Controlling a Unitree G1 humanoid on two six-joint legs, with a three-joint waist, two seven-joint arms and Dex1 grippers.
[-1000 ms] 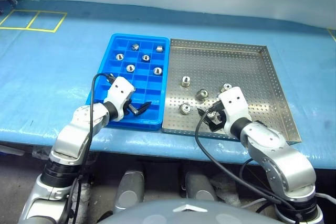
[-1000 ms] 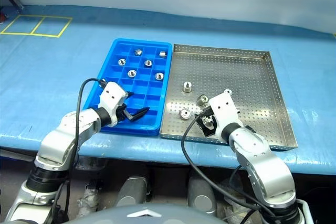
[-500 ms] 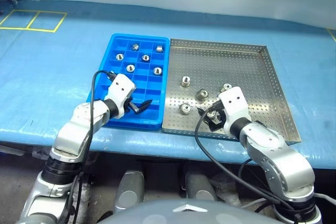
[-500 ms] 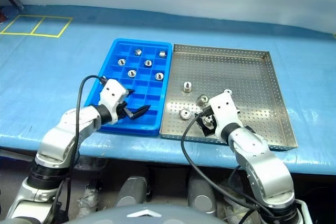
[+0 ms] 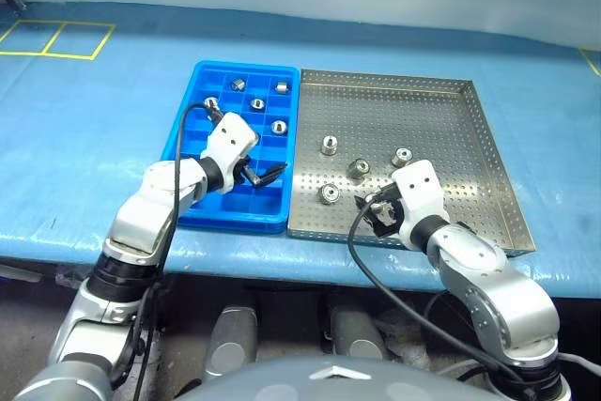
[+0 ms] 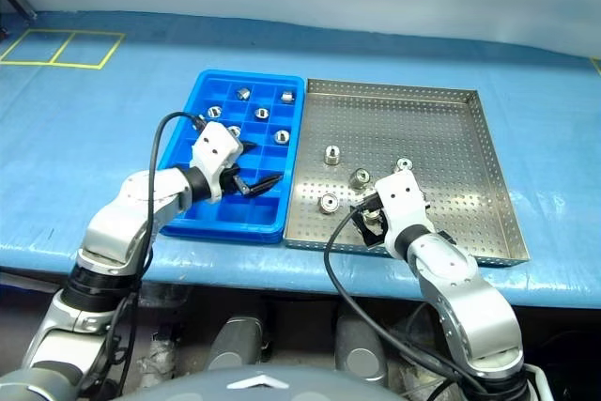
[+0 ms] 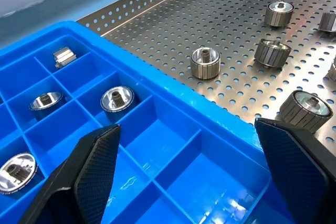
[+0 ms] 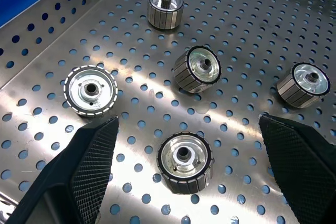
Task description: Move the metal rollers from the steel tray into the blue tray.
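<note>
Left gripper [image 5: 268, 174]: fingers spread wide and empty, poised over the near right part of the blue tray [image 5: 188, 138], its tips pointing toward the steel tray [image 5: 451, 129]. In the left wrist view both black fingers [image 7: 94, 166] frame empty blue compartments, touching nothing.

Right gripper [image 5: 374, 210]: fingers likewise spread wide and empty, held above the near edge of the steel tray. In the right wrist view five metal rollers [image 8: 185, 162] lie loose on the perforated sheet between and beyond its fingers; none is touched.

In the blue tray, rollers sit singly in compartments of the far rows; about five can be made out in the head views, though the left arm may hide another.

Compared with one second ago, the left gripper has lifted and swung away from the blue tray's near rim, farther over the tray and toward the steel tray. The right gripper has held its place. Both grippers have remained open, and the rollers in both trays lie as they did.
</note>
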